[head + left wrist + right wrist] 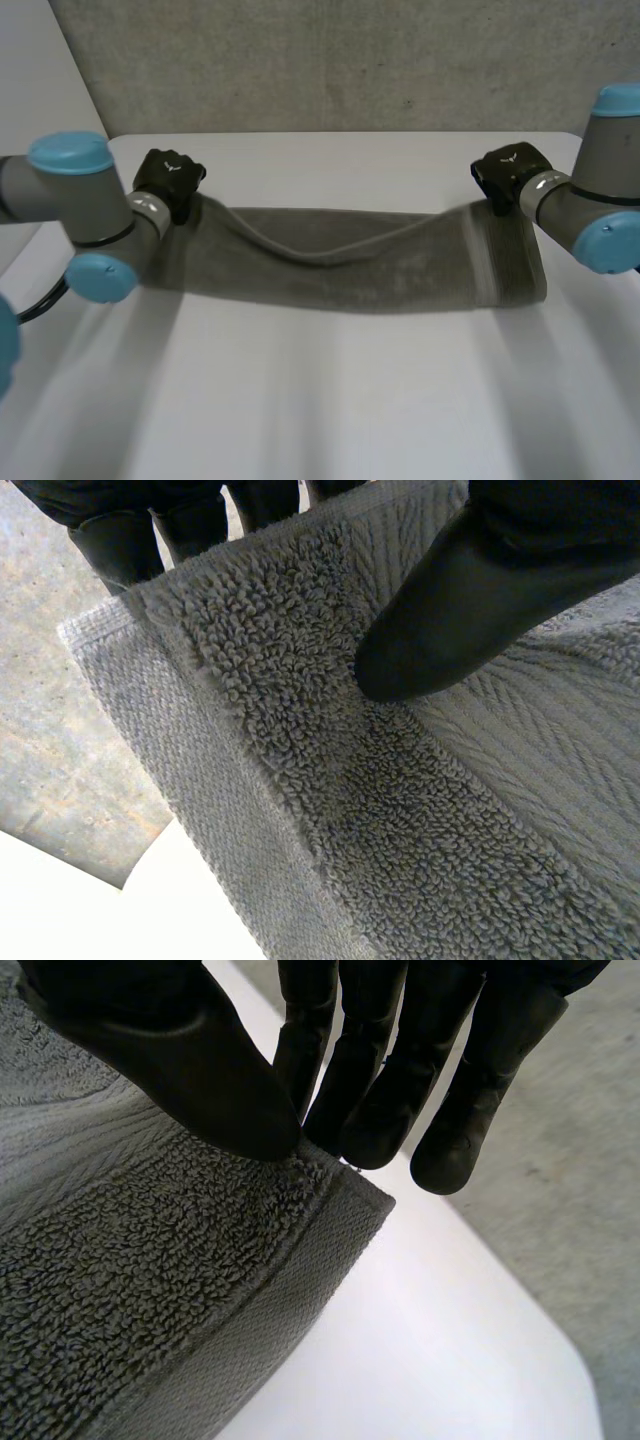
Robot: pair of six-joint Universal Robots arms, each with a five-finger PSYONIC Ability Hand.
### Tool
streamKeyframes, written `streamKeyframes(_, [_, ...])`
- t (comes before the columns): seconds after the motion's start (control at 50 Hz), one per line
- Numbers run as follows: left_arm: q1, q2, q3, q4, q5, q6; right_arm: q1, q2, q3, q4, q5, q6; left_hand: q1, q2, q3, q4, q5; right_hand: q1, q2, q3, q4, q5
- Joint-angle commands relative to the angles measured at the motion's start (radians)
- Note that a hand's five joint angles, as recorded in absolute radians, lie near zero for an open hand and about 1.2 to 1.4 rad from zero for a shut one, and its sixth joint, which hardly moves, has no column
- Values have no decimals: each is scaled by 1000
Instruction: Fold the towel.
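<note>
So the grey terry-cloth towel (350, 265) is strung out sideways between my two hands over the white table (330, 400). Its top edge sags in the middle, and I honestly can't tell if the bottom edge touches the table. My left hand (170, 183) has one end, thumb (450, 610) pressed on the loopy face and fingers (120, 540) behind the edge, so it's pinching. My right hand (508, 175) pinches the other end right at a corner, thumb against fingertips. There's a rough grey wall (330, 60) behind the table.
</note>
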Motion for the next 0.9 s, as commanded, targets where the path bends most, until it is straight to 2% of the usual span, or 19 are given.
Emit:
streamKeyframes(0.02, [-17, -202, 341, -128, -62, 0, 14, 126, -153, -102, 27, 14, -56, -124, -156, -129, -271, 63, 78, 62, 56, 53])
streamKeyframes(0.16, [-17, -327, 523, -203, -86, 2, 19, 210, -236, -129, 54, 10, -56, -124, -156, -129, -271, 63, 78, 62, 56, 53])
streamKeyframes(0.34, [-17, -376, 562, -208, -101, 8, 17, 275, -309, -163, 93, 6, -56, -124, -156, -129, -271, 63, 78, 62, 56, 53])
streamKeyframes(0.36, [-19, -378, 561, -209, -103, 8, 17, 284, -312, -165, 91, 4, -172, -240, -272, -245, -386, -29, -14, -30, -36, -39])
streamKeyframes(0.38, [-19, -378, 561, -209, -103, 8, 17, 284, -312, -165, 91, 4, -173, -241, -273, -246, -388, -30, -15, -31, -37, -40])
streamKeyframes(0.4, [-20, -379, 559, -212, -105, 6, 17, 290, -312, -165, 94, 4, -385, -453, -485, -459, -600, -489, -474, -490, -496, -499])
streamKeyframes(0.42, [-28, -378, 557, -218, -106, 6, 17, 293, -312, -166, 97, 4, -870, -938, -969, -943, -1084, -944, -929, -945, -951, -954])
streamKeyframes(0.44, [-28, -378, 557, -218, -106, 6, 17, 293, -312, -166, 98, 4, -875, -943, -974, -948, -1089, -949, -933, -950, -955, -959])
streamKeyframes(0.46, [-39, -375, 557, -226, -106, 5, 19, 294, -309, -165, 96, 7, -1278, -1346, -1377, -1351, -1492, -1158, -1143, -1160, -1165, -1169])
streamKeyframes(0.6, [-63, -329, 554, -258, -100, -26, 22, 268, -266, -154, 87, 15, -1278, -1346, -1377, -1351, -1492, -1158, -1143, -1160, -1165, -1169])
streamKeyframes(0.64, [-65, -272, 541, -277, -97, -100, 26, 169, -194, -154, 79, 17, -1277, -1345, -1377, -1350, -1491, -1158, -1143, -1160, -1165, -1169])
streamKeyframes(0.66, [-65, -272, 541, -277, -97, -101, 26, 169, -194, -154, 79, 17, -1277, -1345, -1377, -1350, -1491, -1158, -1143, -1160, -1165, -1169])
streamKeyframes(0.7, [-65, -197, 490, -286, -80, -217, 17, 53, -78, -165, 70, 12, -1274, -1342, -1374, -1347, -1488, -1158, -1143, -1160, -1165, -1169])
streamKeyframes(0.72, [-65, -197, 490, -286, -80, -217, 17, 52, -77, -165, 70, 12, -1274, -1342, -1374, -1347, -1488, -1158, -1143, -1160, -1165, -1169])
streamKeyframes(0.74, [-63, -148, 447, -284, -59, -268, 14, 4, -25, -162, 61, 12, -1271, -1339, -1371, -1344, -1486, -1158, -1143, -1160, -1165, -1169])
streamKeyframes(0.76, [-63, -148, 447, -284, -59, -268, 14, 3, -25, -162, 61, 12, -1271, -1339, -1371, -1344, -1486, -1158, -1143, -1160, -1165, -1169])
streamKeyframes(0.8, [-56, -48, 323, -269, -1, -316, 14, -90, 79, -152, 42, 6, -1271, -1339, -1371, -1344, -1486, -1158, -1143, -1160, -1165, -1169])
streamKeyframes(0.82, [-56, -48, 323, -269, 0, -316, 14, -91, 80, -152, 42, 6, -1271, -1339, -1371, -1344, -1486, -1158, -1143, -1160, -1165, -1169])
streamKeyframes(0.9, [-46, 114, 90, -156, 70, -316, 11, -213, 257, -116, 25, 1, -1256, -1324, -1356, -1330, -1471, -1158, -1143, -1160, -1165, -1169])
